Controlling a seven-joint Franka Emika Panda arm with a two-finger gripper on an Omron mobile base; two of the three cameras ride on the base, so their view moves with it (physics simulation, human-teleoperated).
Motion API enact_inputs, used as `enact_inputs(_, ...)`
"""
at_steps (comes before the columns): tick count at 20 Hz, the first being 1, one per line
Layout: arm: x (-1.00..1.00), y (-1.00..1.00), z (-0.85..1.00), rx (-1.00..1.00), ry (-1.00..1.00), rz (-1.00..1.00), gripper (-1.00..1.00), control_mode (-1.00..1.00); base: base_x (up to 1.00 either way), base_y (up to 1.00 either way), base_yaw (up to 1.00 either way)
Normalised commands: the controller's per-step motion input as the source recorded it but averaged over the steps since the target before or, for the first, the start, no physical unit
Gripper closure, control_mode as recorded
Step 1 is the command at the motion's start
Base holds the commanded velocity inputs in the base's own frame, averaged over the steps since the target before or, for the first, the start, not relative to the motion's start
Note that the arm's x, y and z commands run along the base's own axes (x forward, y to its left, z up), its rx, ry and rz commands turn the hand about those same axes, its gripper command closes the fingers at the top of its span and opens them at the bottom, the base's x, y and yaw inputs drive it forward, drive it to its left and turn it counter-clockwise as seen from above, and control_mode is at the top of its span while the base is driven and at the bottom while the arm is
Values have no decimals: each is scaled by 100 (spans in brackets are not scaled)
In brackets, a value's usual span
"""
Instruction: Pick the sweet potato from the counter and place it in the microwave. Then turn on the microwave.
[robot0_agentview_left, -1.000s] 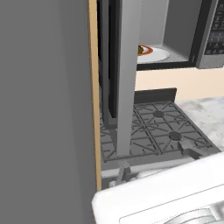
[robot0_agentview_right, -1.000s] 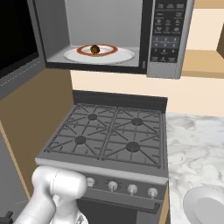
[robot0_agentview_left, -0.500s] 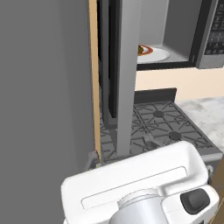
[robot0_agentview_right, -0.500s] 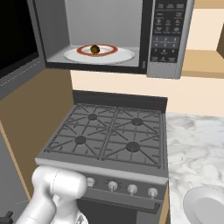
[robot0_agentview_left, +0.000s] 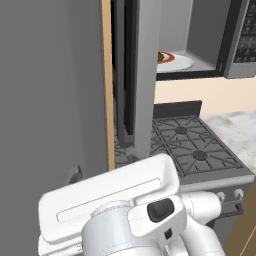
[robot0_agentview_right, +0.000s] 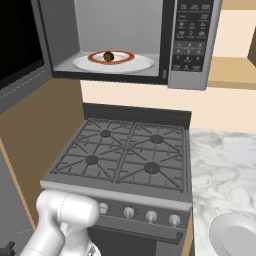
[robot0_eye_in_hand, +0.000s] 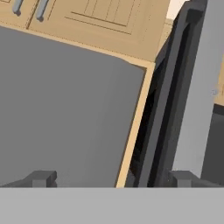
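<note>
The sweet potato (robot0_agentview_right: 109, 56) is seen lying on the white plate (robot0_agentview_right: 140, 64) inside the microwave (robot0_agentview_right: 190, 45), so the placing step is judged done. The bench (robot0_agentview_right: 225, 165), right of the stove (robot0_agentview_right: 125, 160), carries no potato. The microwave door (robot0_agentview_left: 142, 75) is found swung wide open, edge-on in the left base view. What is judged left: the door to be shut and the oven switched on at the button panel (robot0_agentview_right: 189, 37).

The claw (robot0_eye_in_hand: 109, 178) is released, its tips spread wide with nothing between them, and is pointed at the grey wall panel and the door's edge.

Markings are seen on the panel buttons, but they are too small to be read. No brand can be made out.
</note>
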Motion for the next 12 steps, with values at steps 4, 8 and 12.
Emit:
enact_inputs(4, 39, 18, -9, 0, 0, 1, -100, -100, 0, 0, 0)
enact_inputs(8, 38, 26, -9, 0, 0, 1, -100, -100, 0, 0, 0)
enact_inputs(12, 32, 34, -6, 0, 0, 1, -100, -100, 0, 0, 0)
